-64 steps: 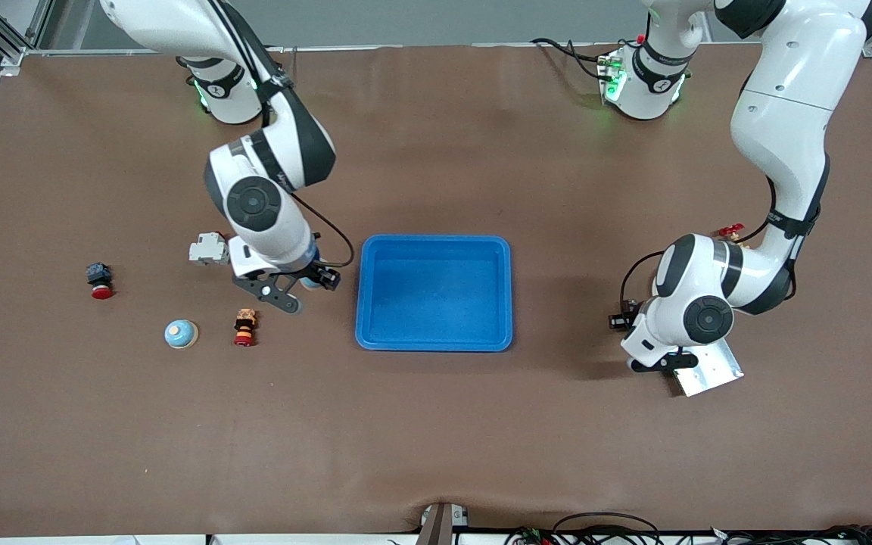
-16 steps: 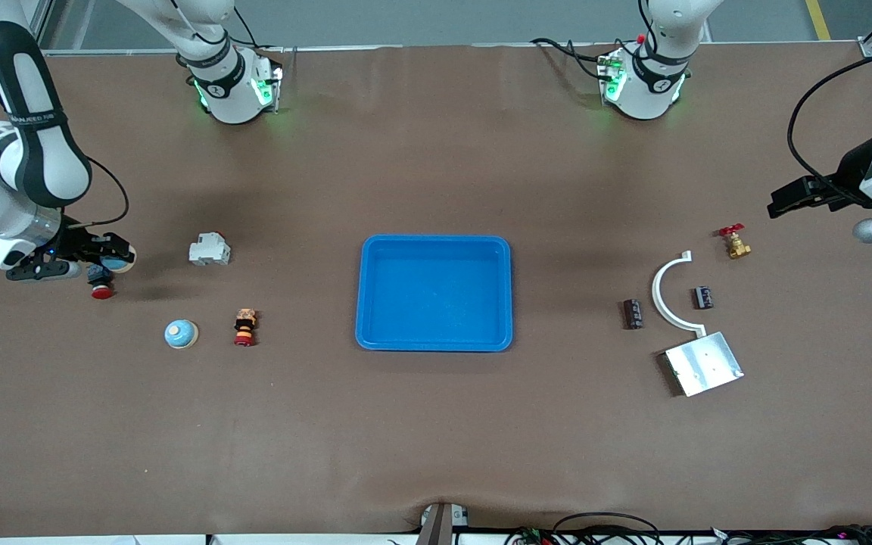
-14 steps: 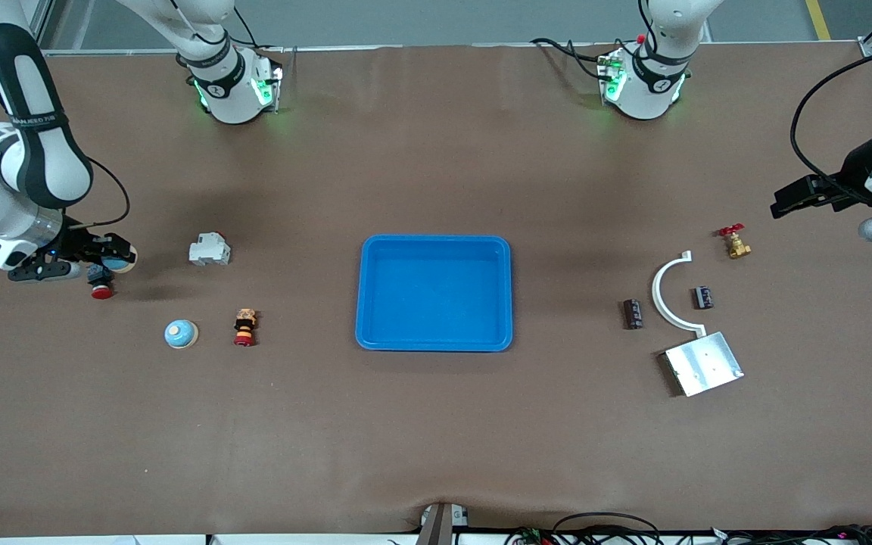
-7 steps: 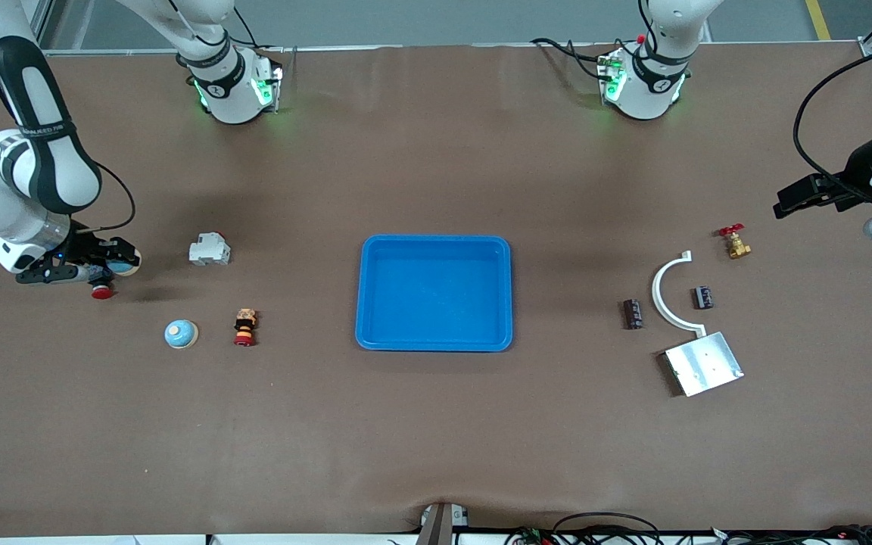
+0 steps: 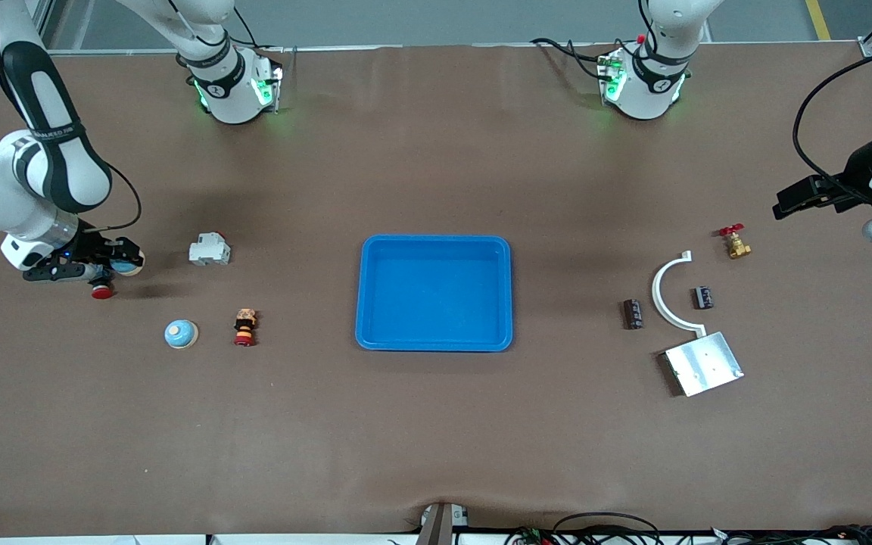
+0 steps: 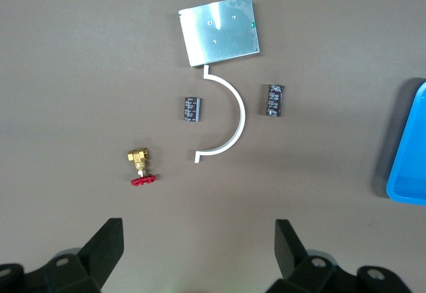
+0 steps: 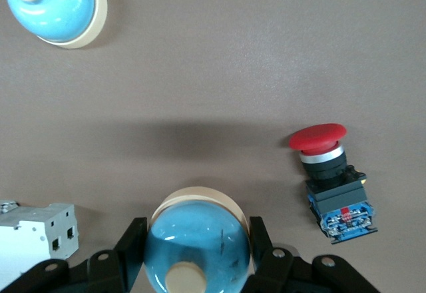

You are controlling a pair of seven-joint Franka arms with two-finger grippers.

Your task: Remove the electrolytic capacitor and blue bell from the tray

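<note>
My right gripper (image 5: 116, 265) is shut on a blue bell (image 7: 198, 243) with a cream base and holds it above the table, over a spot next to a red push button. A second blue bell (image 5: 181, 334) sits on the table nearer to the front camera; it also shows in the right wrist view (image 7: 56, 6). Two black capacitors (image 5: 633, 313) (image 5: 702, 297) lie toward the left arm's end; both show in the left wrist view (image 6: 275, 100) (image 6: 192, 108). My left gripper (image 6: 198, 240) is open and empty, high over that end's edge (image 5: 792, 200).
A blue tray (image 5: 436, 241) stands mid-table. A red push button (image 5: 101, 290), a white breaker (image 5: 209, 250) and an orange-red stacked button (image 5: 244, 327) lie near the bells. A white curved piece (image 5: 663, 299), a metal plate (image 5: 705, 363) and a brass valve (image 5: 735, 242) lie by the capacitors.
Both arms have swung from near the tray out to the table's ends. In the last second my right gripper drifted slightly toward the tray with the bell; the left barely moved.
</note>
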